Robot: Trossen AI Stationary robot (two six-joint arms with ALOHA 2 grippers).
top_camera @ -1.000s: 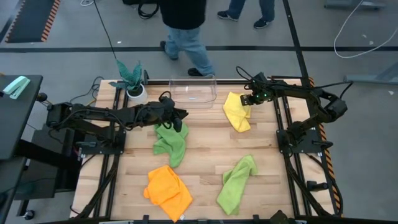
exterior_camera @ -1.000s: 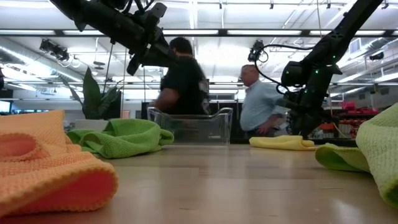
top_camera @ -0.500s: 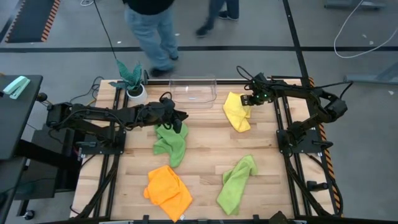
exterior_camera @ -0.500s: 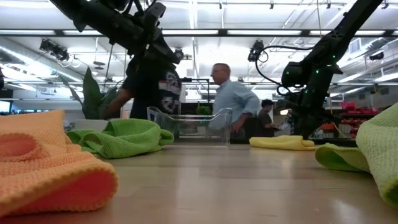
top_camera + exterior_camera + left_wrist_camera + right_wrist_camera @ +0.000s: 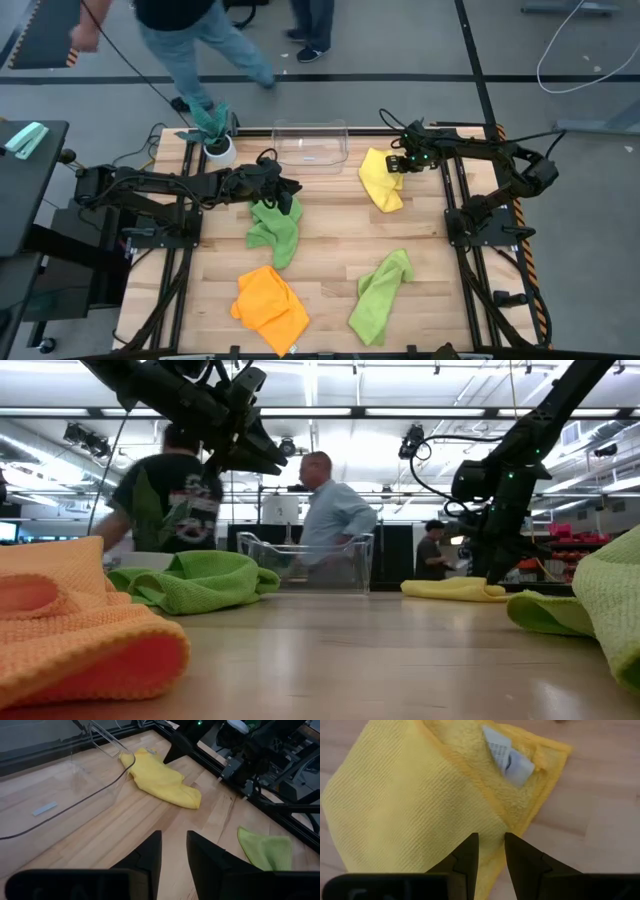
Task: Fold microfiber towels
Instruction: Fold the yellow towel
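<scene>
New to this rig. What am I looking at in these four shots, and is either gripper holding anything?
It is a two-arm robot at a wooden table. One camera looks straight down, one sits at table height, and one rides on each wrist, looking past that arm's two dark fingers.

Four towels lie crumpled on the table: a yellow towel, an orange towel, a green towel near the middle, and another green towel toward the front. At the back are a clear plastic bin and a potted plant. People walk behind the table.

The left gripper hangs above the middle green towel. The right gripper hangs over the yellow towel. Both have a narrow gap between the fingers, with nothing held.
</scene>
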